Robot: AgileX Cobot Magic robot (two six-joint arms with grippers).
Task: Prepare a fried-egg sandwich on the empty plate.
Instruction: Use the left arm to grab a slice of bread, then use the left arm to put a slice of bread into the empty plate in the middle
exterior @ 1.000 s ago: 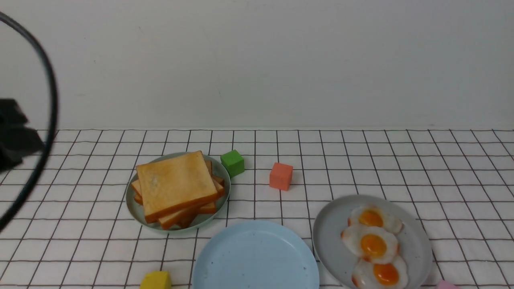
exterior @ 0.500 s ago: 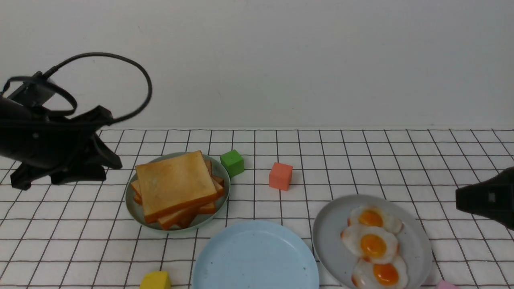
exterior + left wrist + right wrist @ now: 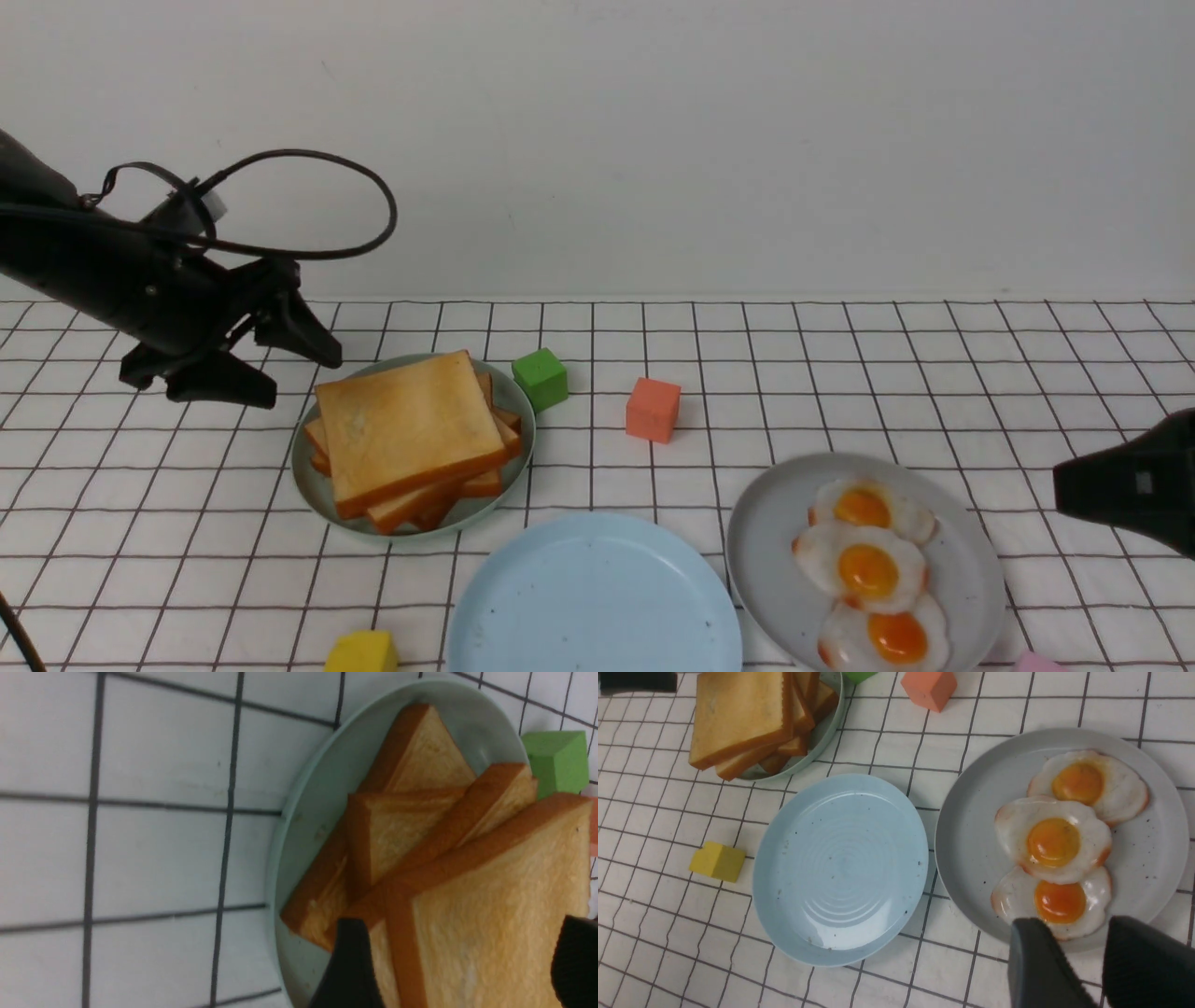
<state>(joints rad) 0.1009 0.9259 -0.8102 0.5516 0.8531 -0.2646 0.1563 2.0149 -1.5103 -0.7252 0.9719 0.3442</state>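
The empty plate, pale blue, lies at the front centre with nothing on it. A fanned pile of toast slices rests on a small green plate. My left gripper hovers open just left of the pile, its fingers spread wide over the top slice's corner. Three fried eggs overlap on a grey plate. My right gripper is open beside that plate's right rim, holding nothing. No fried-egg sandwich is in view.
A green cube sits right behind the toast plate and an orange cube further right. A yellow cube lies at the front edge, left of the blue plate. A white wall closes off the back of the checked cloth.
My left arm has swung in from the left edge to the toast pile and its jaws have spread wide. My right gripper came in at the right edge and has since moved lower.
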